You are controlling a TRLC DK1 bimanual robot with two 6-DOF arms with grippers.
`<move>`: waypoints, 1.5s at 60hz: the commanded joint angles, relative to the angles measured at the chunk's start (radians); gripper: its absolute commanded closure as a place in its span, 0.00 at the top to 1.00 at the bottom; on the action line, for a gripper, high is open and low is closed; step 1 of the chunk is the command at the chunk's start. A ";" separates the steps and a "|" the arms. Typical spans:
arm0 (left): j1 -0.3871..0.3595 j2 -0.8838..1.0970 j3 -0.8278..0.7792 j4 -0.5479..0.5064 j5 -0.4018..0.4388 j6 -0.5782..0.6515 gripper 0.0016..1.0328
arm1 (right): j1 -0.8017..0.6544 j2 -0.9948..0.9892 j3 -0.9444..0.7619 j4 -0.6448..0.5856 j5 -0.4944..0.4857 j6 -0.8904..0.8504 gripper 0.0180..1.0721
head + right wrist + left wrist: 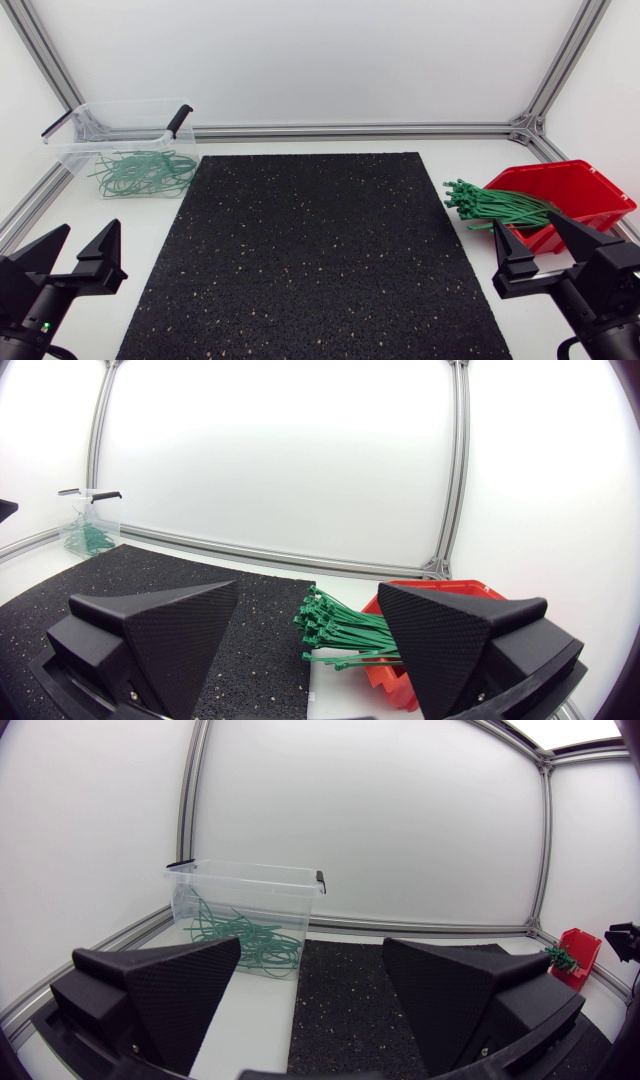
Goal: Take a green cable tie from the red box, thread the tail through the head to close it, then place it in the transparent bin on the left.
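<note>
Just ahead of right end effector [308,592], green cable ties [342,630]

A black rubber mat [315,250] with small light specks lies flat in the middle of the white table [90,208] and covers most of it. Strips of the table are bare on both sides of the mat and behind it. A grey metal rail [350,130] runs along the far edge.

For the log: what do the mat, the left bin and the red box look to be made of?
Mat: probably rubber granulate, matte black with pale flecks. Bin: clear glossy plastic; green ties show through its wall. Red box: likely moulded plastic, smooth with slight sheen.
</note>
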 commanded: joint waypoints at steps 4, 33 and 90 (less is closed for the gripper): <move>-0.004 -0.008 -0.041 -0.011 -0.007 -0.021 0.96 | 0.008 -0.011 -0.024 0.007 0.006 0.001 0.97; -0.006 -0.008 -0.041 -0.010 -0.007 -0.021 0.96 | -0.003 -0.011 -0.009 0.004 0.006 0.007 0.97; 0.004 -0.008 -0.041 -0.010 -0.007 -0.021 0.96 | -0.316 1.073 1.013 -0.722 -0.269 -0.592 0.96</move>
